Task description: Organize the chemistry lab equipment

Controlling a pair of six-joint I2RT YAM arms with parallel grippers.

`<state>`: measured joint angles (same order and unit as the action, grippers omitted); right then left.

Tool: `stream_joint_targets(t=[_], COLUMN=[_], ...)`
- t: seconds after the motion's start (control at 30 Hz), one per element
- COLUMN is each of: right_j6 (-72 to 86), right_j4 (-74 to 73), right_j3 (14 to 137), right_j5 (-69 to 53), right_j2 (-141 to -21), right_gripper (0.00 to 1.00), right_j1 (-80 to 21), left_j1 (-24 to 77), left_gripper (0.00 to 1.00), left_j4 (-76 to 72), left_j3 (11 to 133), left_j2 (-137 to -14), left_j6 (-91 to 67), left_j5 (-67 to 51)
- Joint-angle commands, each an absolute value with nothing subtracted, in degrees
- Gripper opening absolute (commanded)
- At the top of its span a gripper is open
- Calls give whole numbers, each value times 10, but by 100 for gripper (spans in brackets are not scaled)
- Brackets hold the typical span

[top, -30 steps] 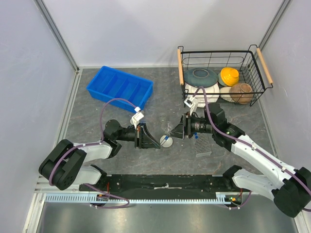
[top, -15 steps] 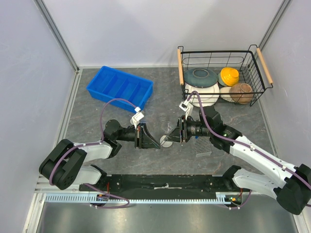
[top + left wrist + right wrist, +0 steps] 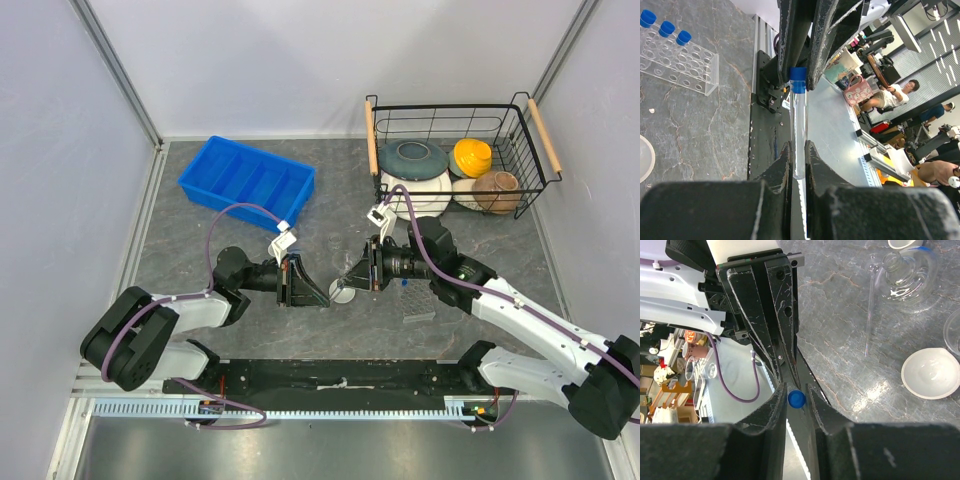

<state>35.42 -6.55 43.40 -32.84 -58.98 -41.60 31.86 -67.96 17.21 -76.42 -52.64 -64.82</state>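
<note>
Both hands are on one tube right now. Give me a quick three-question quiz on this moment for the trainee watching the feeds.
1. True or false: the left hand grips a blue-capped tube by its clear body.
2. Count: in the left wrist view, how many capped tubes stand in the clear rack?
3. Multiple choice: where is the held tube's blue cap? A) in the blue tray; B) between the fingers of the right hand; C) in the wire basket.

Key: 1 true; 2 three; 3 B.
</note>
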Motion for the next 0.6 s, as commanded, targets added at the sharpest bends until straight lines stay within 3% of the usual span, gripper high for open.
stream_joint_targets(t=[0.0, 0.13, 0.27, 0.3, 0.37, 0.4, 0.47, 0.57], right_j6=[349, 348, 349, 348, 345, 345, 334, 314], right_j4=[-54, -55, -62, -64, -77, -84, -119, -178], right_j3=[459, 455, 454, 454, 454, 458, 473, 491], right_j5=[-323, -320, -309, -304, -294, -279, -258, -210], right_j2=[-590, -584, -580, -575, -569, -561, -550, -537], right_gripper=[25, 24, 0, 0, 0, 0, 0, 0], right_j1=[-421, -424, -425, -425, -425, -425, -426, -425], left_j1=[316, 316, 316, 316, 316, 316, 316, 322], left_gripper=[11, 11, 20, 38, 61, 80, 92, 95], left_j4=[-715, -715, -702, -687, -634, -620, -525, -392], left_j3=[170, 171, 171, 173, 181, 182, 192, 207], left_j2=[-767, -766, -763, -760, -749, -744, -707, -658], left_j6=[-538, -539, -542, -539, -523, -517, -483, -424], left_j5=[-657, -657, -647, -636, -627, -615, -585, -541])
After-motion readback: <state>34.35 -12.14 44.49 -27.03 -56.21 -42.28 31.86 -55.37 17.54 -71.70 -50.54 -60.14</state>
